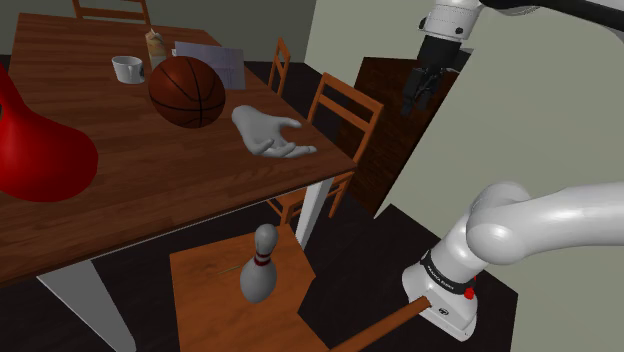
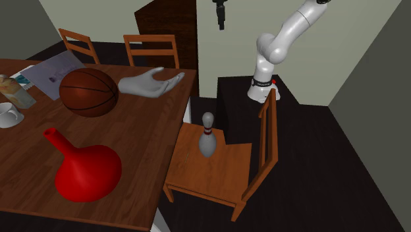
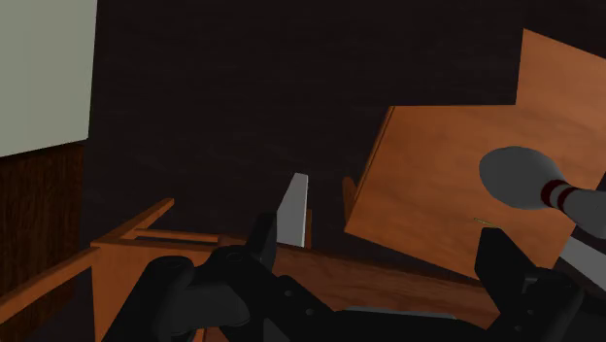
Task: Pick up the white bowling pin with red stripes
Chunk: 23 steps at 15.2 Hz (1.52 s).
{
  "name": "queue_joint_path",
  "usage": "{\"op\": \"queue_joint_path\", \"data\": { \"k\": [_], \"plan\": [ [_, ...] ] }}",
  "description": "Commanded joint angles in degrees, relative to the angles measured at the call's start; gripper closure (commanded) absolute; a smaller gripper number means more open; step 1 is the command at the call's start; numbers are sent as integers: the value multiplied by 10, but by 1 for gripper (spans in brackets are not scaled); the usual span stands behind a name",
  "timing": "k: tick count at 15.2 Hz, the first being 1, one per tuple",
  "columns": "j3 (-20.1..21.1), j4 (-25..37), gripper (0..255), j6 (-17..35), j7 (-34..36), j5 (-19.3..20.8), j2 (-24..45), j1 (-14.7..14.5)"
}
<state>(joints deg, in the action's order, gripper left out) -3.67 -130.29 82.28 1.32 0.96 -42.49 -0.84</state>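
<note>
We start w/ the big brown wooden table [image 1: 150, 200] [image 2: 151, 151], which takes up the shoulder view's left. Next the white arm [image 1: 560, 225] [image 2: 283, 36], rising from its stand and bending high over the dark floor. A wooden chair [image 1: 210, 310] [image 2: 217, 174] sits just beside the table's edge, seat bare except for one item.

On the table, big to small:
- red vase [image 1: 35, 150] [image 2: 85, 171], standing upright
- brown basketball [image 1: 187, 91] [image 2: 89, 92], approx mid-table
- grey hand sculpture [image 1: 268, 133] [image 2: 148, 84], near the basketball and close to the table corner by the chair

The bowling pin [image 1: 260, 265] [image 2: 207, 137] [image 3: 529, 180] stands upright on the chair seat. Its body reads grey-white w/ red stripes at the neck. It's apart from the chair back.

The black gripper [image 1: 418, 100] [image 2: 220, 20] [image 3: 379, 238] hangs high up, well apart from the pin, in front of a dark wood panel. In the wrist view its fingers [image 3: 505, 272] are spread w/ nothing btwn them, and the pin's head shows past the one nearer it.

Smallest, a white mug [image 1: 128, 68] [image 2: 8, 113] at the table's far side.
</note>
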Motion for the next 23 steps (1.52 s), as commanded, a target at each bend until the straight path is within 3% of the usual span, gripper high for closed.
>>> {"op": "queue_joint_path", "data": {
  "k": [1,12,23],
  "plan": [
    [0,0,0,0,0,0,0,0],
    [97,-114,0,167,98,-79,39,-44],
    [201,-140,0,355,190,-135,181,-87]
  ]
}}
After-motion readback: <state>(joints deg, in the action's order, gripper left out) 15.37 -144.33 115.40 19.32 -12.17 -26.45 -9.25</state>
